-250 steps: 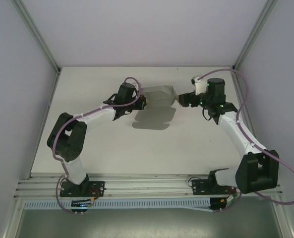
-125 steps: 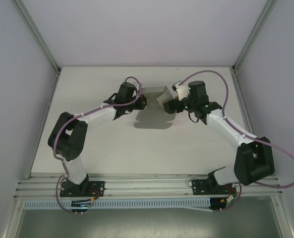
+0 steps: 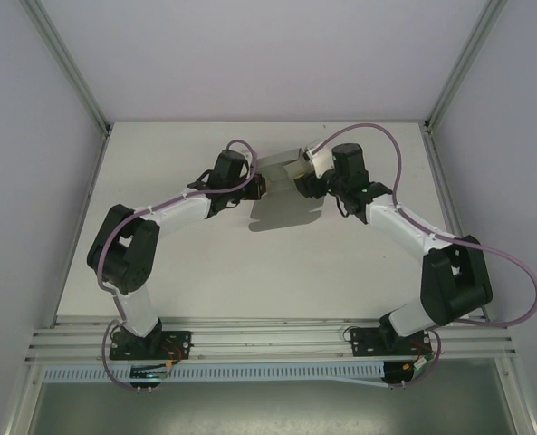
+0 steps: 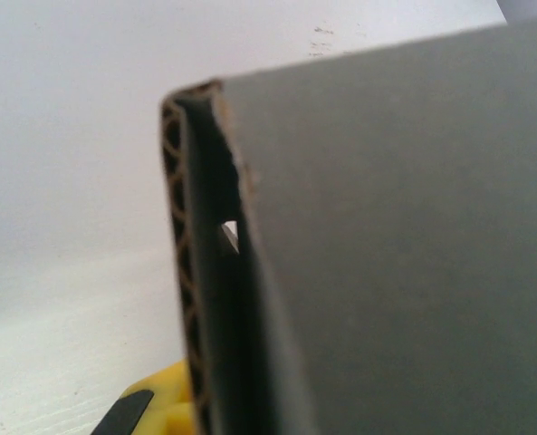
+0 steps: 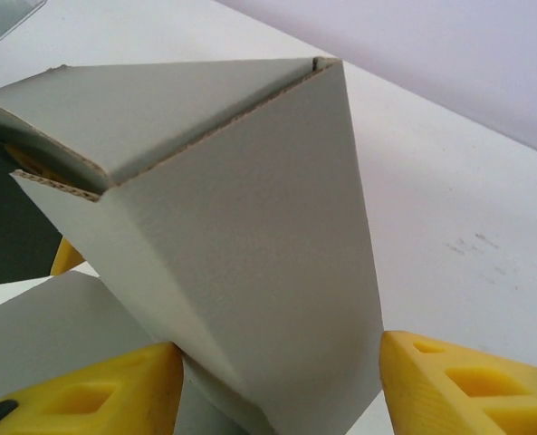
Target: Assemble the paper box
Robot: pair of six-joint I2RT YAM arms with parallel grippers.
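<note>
White tabletop (image 3: 205,272) lies between pale walls. Near its far middle, the paper box (image 3: 282,170) hangs with its lid flap open, between the two grippers. The left gripper (image 3: 260,185) is clamped on the box's left end, where the wrist camera shows the corrugated edge close up. The right gripper (image 3: 301,181) straddles the right end, its yellow fingers (image 5: 96,390) apart on either side of the folded card.

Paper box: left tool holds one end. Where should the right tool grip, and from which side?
On the box, grip the folded panel at its free right end, coming from the right, opposite the left tool. The panel sticks out free there, between the open fingers of the right tool.
</note>
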